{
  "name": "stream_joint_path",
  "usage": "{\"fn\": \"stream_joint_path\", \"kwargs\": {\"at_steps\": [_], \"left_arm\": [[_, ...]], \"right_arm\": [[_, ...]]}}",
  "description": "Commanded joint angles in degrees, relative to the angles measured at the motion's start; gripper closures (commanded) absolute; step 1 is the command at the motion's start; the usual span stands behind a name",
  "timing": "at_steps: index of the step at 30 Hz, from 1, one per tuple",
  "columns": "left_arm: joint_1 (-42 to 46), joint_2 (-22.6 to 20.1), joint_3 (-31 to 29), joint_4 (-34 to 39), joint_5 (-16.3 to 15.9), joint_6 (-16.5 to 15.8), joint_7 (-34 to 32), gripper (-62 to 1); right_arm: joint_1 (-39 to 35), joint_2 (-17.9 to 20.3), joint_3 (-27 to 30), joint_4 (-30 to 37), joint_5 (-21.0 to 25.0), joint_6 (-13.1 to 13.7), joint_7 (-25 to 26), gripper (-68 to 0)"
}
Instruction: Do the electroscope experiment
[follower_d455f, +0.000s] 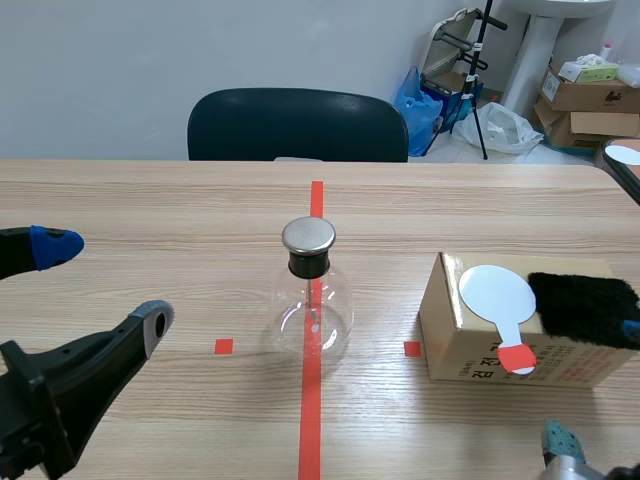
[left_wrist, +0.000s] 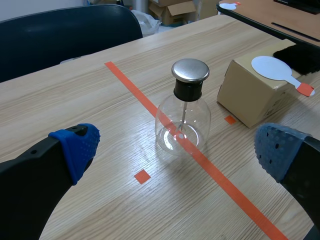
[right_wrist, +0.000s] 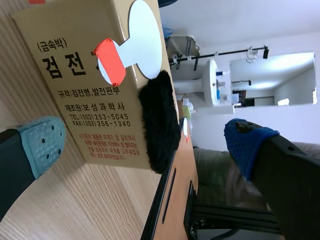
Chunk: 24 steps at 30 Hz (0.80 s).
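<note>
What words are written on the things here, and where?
"(금속박)": cardboard box side.
"검전", then hidden behind the white paddle: same box.
"규격:검전병,발전판부": same box.
"제조원:보성과학사": same box.
A phone and fax line follows; red small print below is too small to read.

Bare tabletop rings the electroscope flask; only the cardboard box, topped with paddle and fur, stands near its right.

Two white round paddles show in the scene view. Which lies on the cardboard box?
The nearer white paddle, its red-tipped handle overhanging the cardboard box beside the black fur pad. The other paddle lies on a separate table, far right.
</note>
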Motion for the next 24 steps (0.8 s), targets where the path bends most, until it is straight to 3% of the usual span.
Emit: {"fn": "stream_joint_path", "kwargs": {"at_steps": [1, 5, 16, 24], "left_arm": [[-0.02, 0.02, -0.11, 1.20, -0.37, -0.09, -0.61, -62.3], [-0.02, 0.02, -0.11, 1.20, -0.37, -0.09, -0.61, -62.3], [-0.02, 0.04, -0.11, 1.20, -0.37, -0.09, -0.63, -62.3], [-0.04, 0.17, -0.11, 1.20, -0.37, -0.09, -0.63, -62.3]], "right_arm": [[1.44, 0.63, 0.02, 0.31, -0.48, -0.72, -0.90, -67.9], [4.72, 0.63, -1.33, -2.21, -1.95, -0.90, -4.00, -67.9], [12.33, 0.61, -6.43, -7.93, -5.35, -4.85, -9.29, -67.9], [14.86, 0.61, -10.49, -9.68, -8.87, -5.16, -13.20, -67.9]]}}
